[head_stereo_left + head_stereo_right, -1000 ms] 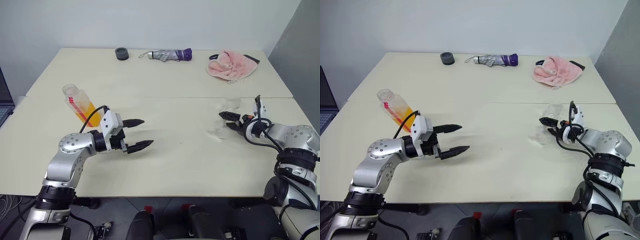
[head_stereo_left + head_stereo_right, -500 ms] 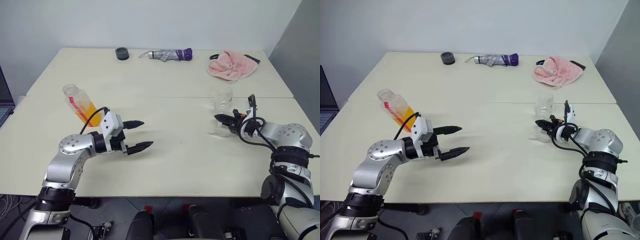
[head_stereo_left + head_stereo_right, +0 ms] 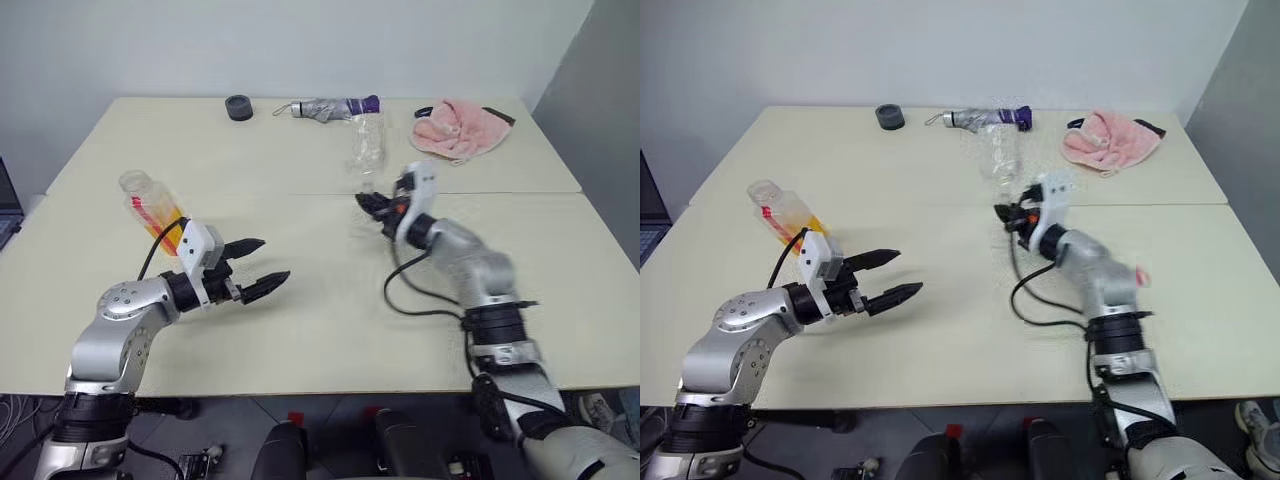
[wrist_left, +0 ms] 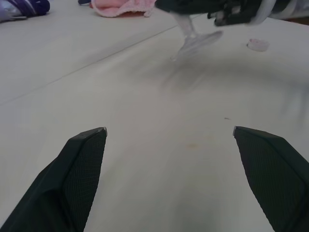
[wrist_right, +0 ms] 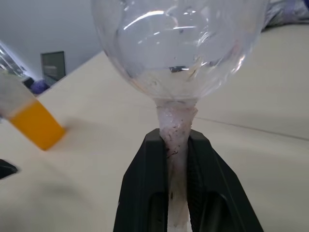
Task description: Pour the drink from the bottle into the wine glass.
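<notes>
The wine glass (image 3: 367, 143) is clear and stands roughly upright just above the table's middle, its foot (image 4: 200, 41) tilted off the surface. My right gripper (image 3: 373, 204) is shut on its thin stem (image 5: 176, 126), just under the bowl. The bottle (image 3: 150, 204) stands at the table's left, with the orange drink (image 5: 36, 124) in its lower half. Just in front of the bottle and right of it, my left gripper (image 3: 273, 260) hovers open and level, holding nothing, with its fingertips (image 4: 94, 137) towards the glass.
Along the far edge lie a black round object (image 3: 238, 107), a folded grey and purple umbrella (image 3: 330, 107) and a pink towel (image 3: 459, 126). A small white cap-like disc (image 4: 257, 44) lies on the table to the right of the glass. A seam (image 3: 250, 195) crosses the tabletop.
My right gripper closed on the glass's stem and carried the glass from the table's right side to its middle, rolling the wrist. The left gripper drifted slightly left, still open.
</notes>
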Controlling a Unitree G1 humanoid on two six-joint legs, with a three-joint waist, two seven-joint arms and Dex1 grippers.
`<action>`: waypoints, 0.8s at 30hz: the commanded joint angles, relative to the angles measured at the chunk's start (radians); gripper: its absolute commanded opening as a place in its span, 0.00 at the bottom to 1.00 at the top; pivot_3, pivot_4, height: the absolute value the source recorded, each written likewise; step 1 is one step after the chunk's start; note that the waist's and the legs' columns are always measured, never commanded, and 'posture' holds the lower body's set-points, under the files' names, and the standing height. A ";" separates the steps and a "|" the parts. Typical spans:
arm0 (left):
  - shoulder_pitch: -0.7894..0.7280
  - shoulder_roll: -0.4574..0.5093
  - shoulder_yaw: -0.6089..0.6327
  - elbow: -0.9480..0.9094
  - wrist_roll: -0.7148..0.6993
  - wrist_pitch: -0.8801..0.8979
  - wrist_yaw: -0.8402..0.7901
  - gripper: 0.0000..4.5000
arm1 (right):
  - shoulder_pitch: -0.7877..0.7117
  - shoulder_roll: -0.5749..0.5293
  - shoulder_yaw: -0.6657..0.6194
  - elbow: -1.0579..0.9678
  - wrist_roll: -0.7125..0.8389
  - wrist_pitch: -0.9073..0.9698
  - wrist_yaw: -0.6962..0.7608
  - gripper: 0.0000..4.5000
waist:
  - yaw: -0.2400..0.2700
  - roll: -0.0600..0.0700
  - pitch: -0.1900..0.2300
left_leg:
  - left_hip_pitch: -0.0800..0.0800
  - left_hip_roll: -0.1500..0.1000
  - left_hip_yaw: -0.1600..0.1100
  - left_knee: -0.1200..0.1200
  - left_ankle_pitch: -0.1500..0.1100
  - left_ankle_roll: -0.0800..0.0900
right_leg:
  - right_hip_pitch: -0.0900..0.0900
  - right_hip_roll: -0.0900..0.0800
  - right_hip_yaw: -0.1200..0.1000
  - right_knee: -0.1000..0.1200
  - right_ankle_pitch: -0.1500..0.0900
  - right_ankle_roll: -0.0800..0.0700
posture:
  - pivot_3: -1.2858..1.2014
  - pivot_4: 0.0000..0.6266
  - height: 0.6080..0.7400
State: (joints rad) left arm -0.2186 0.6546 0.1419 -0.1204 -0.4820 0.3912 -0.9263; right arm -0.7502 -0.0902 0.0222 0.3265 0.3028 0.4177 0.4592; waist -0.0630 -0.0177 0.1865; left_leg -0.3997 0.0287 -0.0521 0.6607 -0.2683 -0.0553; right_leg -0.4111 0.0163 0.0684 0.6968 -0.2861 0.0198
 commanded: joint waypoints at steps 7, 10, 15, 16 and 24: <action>0.049 0.015 0.084 -0.081 -0.019 0.022 0.071 1.00 | -0.195 0.162 0.010 0.545 -0.159 -0.603 -0.060 0.04 | 0.003 0.000 0.000 | 0.000 0.001 -0.001 0.000 0.000 0.000 | 0.000 -0.001 0.000 0.000 0.000 0.000 | 0.52 0.24 1.00; 0.062 0.017 0.089 -0.093 -0.022 0.024 0.076 1.00 | -0.189 0.167 0.005 0.608 -0.167 -0.654 -0.040 0.04 | 0.006 0.000 0.000 | 0.000 0.001 -0.001 0.000 0.000 0.000 | 0.000 -0.002 0.000 0.000 0.000 0.000 | 0.52 0.24 1.00; 0.070 0.022 0.095 -0.089 -0.022 0.022 0.074 1.00 | -0.100 0.154 0.021 0.574 -0.180 -0.687 0.004 0.04 | 0.006 0.000 0.000 | 0.000 0.001 -0.001 0.000 0.000 0.000 | 0.000 -0.003 0.000 0.001 0.000 0.000 | 0.52 0.24 1.00; 0.071 0.023 0.096 -0.087 -0.021 0.020 0.073 1.00 | -0.085 0.153 0.024 0.559 -0.182 -0.688 0.008 0.04 | 0.006 0.000 0.000 | 0.001 0.001 -0.001 0.000 0.000 0.000 | 0.001 -0.003 0.000 0.001 0.000 0.000 | 0.52 0.24 1.00; 0.069 0.021 0.090 -0.060 -0.014 0.005 0.058 1.00 | 0.130 0.129 0.066 0.349 -0.195 -0.578 0.040 0.04 | 0.007 -0.001 -0.001 | 0.002 0.001 -0.002 0.000 0.000 0.000 | 0.002 -0.003 -0.001 0.001 0.000 0.000 | 0.52 0.24 1.00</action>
State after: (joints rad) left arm -0.1502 0.6645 0.2068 -0.1731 -0.4885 0.4108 -0.8635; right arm -0.6728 0.0499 0.0654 0.6978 0.1270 -0.2071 0.4825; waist -0.0560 -0.0183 0.1859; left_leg -0.3977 0.0293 -0.0544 0.6606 -0.2683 -0.0554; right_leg -0.4084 0.0137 0.0674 0.6975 -0.2860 0.0195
